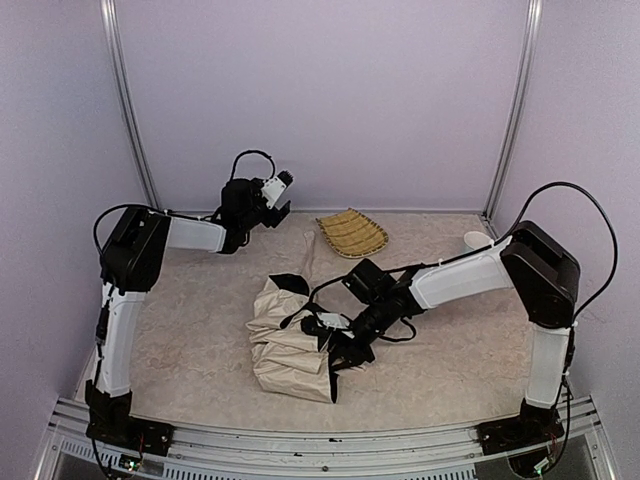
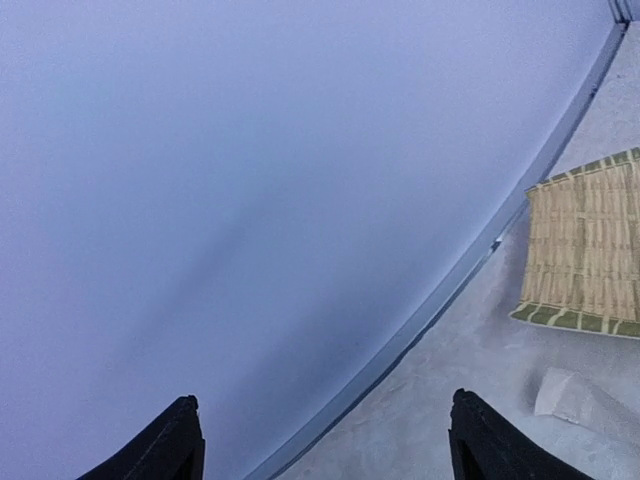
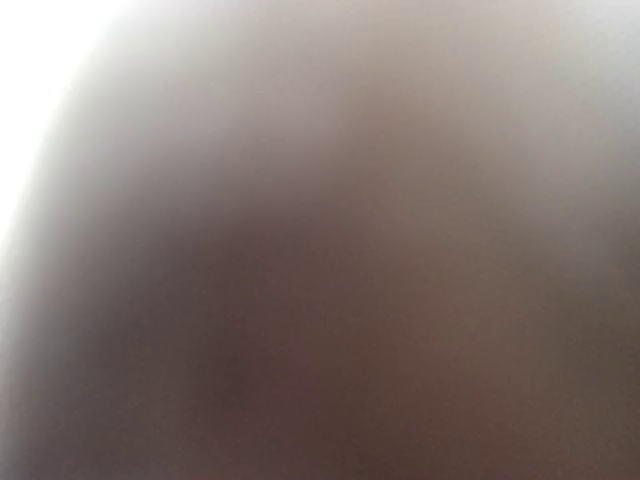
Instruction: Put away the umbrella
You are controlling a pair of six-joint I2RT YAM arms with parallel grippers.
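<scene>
right gripper [image 1: 336, 350]: lying low against the right edge of the cream-beige fabric umbrella [image 1: 285, 345], sunk in among the cloth and black ribs; jaws hidden, so cannot tell whether parted or clamped on anything.
right wrist view: showing only a brown-grey blur; nothing readable.
left gripper [image 1: 281, 208]: hanging raised close to the pale lilac back wall [image 1: 320, 100], well apart from the umbrella; black fingertips [image 2: 172, 445] standing wide apart, gripping nothing.
umbrella position: lying collapsed and crumpled on the near middle of the beige speckled table [image 1: 190, 340], between the two arms; fabric bunching in loose folds, black parts showing at the top and right edges.
woven straw-yellow basket tray [image 1: 352, 232]: resting flat toward the back of the table, beyond the umbrella and not touching it; lying empty, ahead and to the right of the left gripper.
small white cup [image 1: 478, 240]: standing near the right back corner, just beside the right arm's upper link.
</scene>
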